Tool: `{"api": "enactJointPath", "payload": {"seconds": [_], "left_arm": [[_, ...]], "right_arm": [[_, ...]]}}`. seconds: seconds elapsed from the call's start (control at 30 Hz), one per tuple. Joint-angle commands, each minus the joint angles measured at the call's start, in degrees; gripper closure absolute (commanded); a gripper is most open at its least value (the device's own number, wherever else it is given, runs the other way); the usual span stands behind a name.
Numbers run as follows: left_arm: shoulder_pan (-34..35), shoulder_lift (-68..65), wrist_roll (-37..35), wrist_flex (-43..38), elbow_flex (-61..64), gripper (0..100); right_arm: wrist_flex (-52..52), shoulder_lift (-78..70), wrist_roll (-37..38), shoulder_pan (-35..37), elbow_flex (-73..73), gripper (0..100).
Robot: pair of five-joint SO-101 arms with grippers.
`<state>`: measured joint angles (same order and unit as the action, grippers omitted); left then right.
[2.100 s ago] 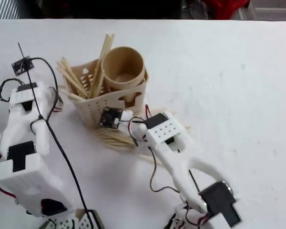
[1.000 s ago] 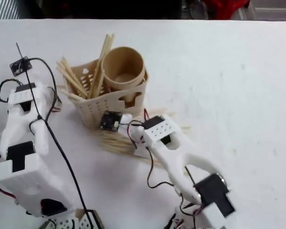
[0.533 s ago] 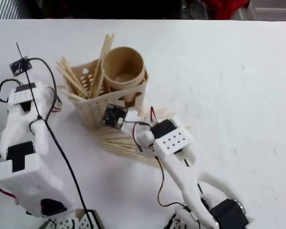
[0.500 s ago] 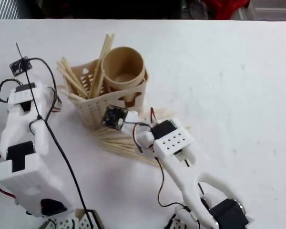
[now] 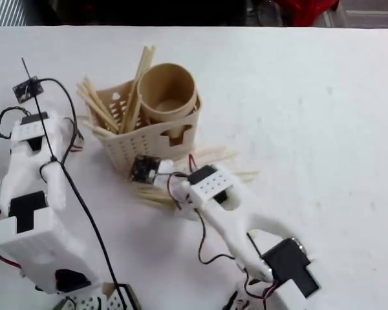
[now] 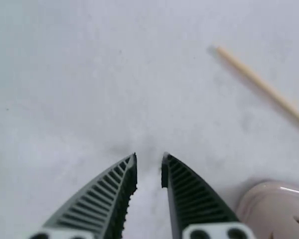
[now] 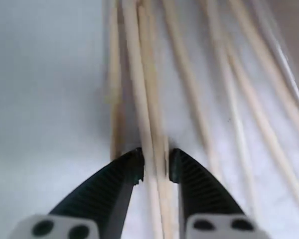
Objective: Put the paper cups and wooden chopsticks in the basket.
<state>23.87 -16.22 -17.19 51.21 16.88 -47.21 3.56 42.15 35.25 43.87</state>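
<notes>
Fingers (image 7: 122, 179) of the right gripper (image 7: 156, 162) sit low on the table (image 5: 310, 97), pinched around two of the loose chopsticks (image 7: 189, 89) with the pads seemingly touching both sides. The pile lies fanned just beside the basket (image 5: 149, 145). The basket already holds a paper cup (image 5: 168, 93) and upright sticks (image 5: 97, 106).

Left gripper (image 6: 148, 164) rests over bare table near the basket's corner, with a slim gap between the tips and nothing in it. A stray stick (image 6: 264, 87) lies ahead of it.

Judgement on the step: lifting the pinched pair.
- Grip is near one end, so the sticks will likely droop or pivot.
- Raise slowly, tilt them upright, and clear the basket wall before release.
- Watch for neighbouring sticks dragging along.

Unclear: the right arm covers part of the pile from above, so the count is unknown. Whether the cup is single or a stack cannot be told.
</notes>
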Motion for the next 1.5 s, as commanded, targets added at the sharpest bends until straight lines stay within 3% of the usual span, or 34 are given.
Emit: {"api": "enactJointPath", "payload": {"seconds": [0.0, 0.23, 0.63, 0.9, 1.1, 1.47], "left_arm": [[0.31, 0.31, -0.44, -0.88, -0.35, 90], [0.31, 0.31, -0.44, -0.88, -0.35, 90], [0.31, 0.31, -0.53, -0.88, -0.35, 90], [0.31, 0.31, -0.53, -0.88, -0.35, 90], [0.31, 0.31, -0.53, -0.88, -0.35, 90], [0.31, 0.22, -0.44, -0.88, -0.35, 90]], "right_arm": [[0.04, 1.27, -0.53, -1.63, -1.05, 98.1], [-6.29, 9.10, -0.53, -2.86, -1.05, 98.2], [-22.37, 41.36, -0.62, -2.59, -2.20, 98.2], [-22.81, 49.63, -12.84, 1.36, -18.37, 98.2], [-16.92, 40.40, -21.01, 7.43, -36.57, 98.2], [12.26, 16.57, -37.71, 7.87, -56.79, 98.1]]}}
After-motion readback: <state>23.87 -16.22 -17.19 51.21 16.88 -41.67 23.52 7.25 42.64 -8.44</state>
